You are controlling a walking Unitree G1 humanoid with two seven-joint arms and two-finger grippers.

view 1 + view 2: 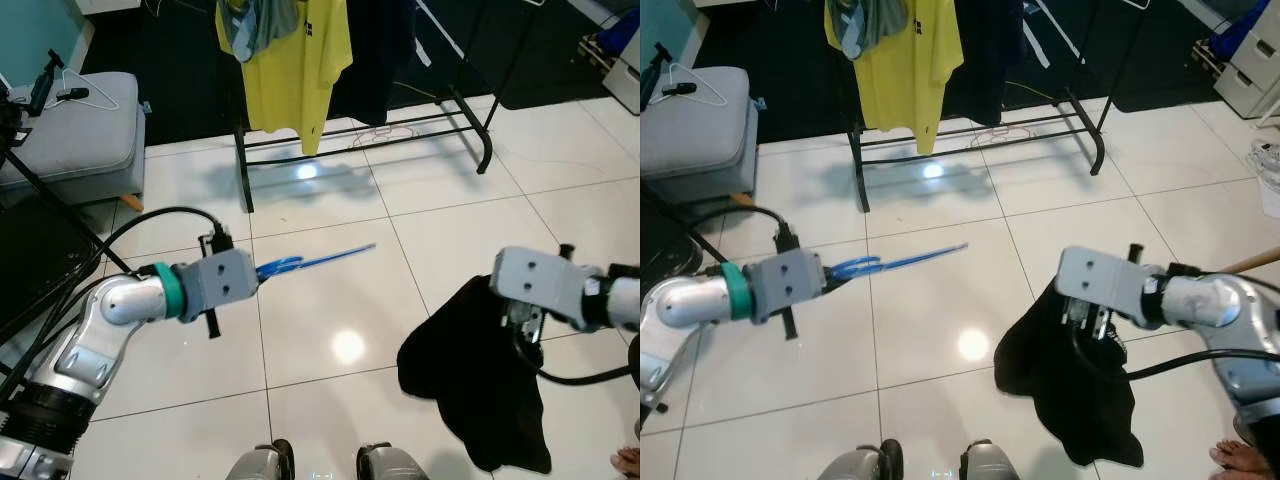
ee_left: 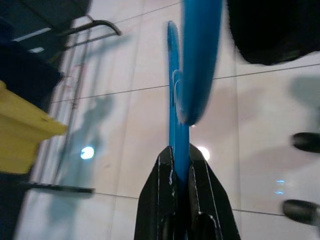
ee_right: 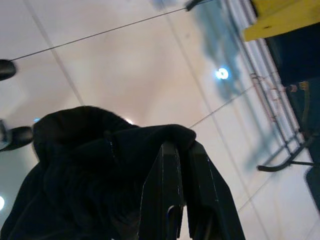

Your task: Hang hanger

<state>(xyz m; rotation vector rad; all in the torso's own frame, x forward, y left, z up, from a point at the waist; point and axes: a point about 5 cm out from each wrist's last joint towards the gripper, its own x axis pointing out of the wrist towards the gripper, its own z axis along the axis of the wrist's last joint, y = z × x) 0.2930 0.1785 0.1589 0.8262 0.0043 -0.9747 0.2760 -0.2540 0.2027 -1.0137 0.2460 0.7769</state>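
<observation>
A blue plastic hanger (image 1: pixel 315 262) sticks out to the right from my left gripper (image 1: pixel 258 272), held level above the tiled floor; the left wrist view shows the black fingers (image 2: pixel 165 200) shut on the blue hanger (image 2: pixel 181 110). My right gripper (image 1: pixel 522 325) is lower right, shut on a black garment (image 1: pixel 475 385) that droops toward the floor. In the right wrist view the black garment (image 3: pixel 85 165) is bunched around the fingers (image 3: pixel 172 190). Ahead stands a black clothes rack (image 1: pixel 365 135) with a yellow T-shirt (image 1: pixel 290 65) hanging on it.
A grey ottoman (image 1: pixel 75 135) with a white hanger (image 1: pixel 85 95) on it sits at the back left, beside a black tripod leg (image 1: pixel 50 205). White drawers (image 1: pixel 1245 70) stand at the back right. My feet (image 1: pixel 325 465) show at the bottom edge.
</observation>
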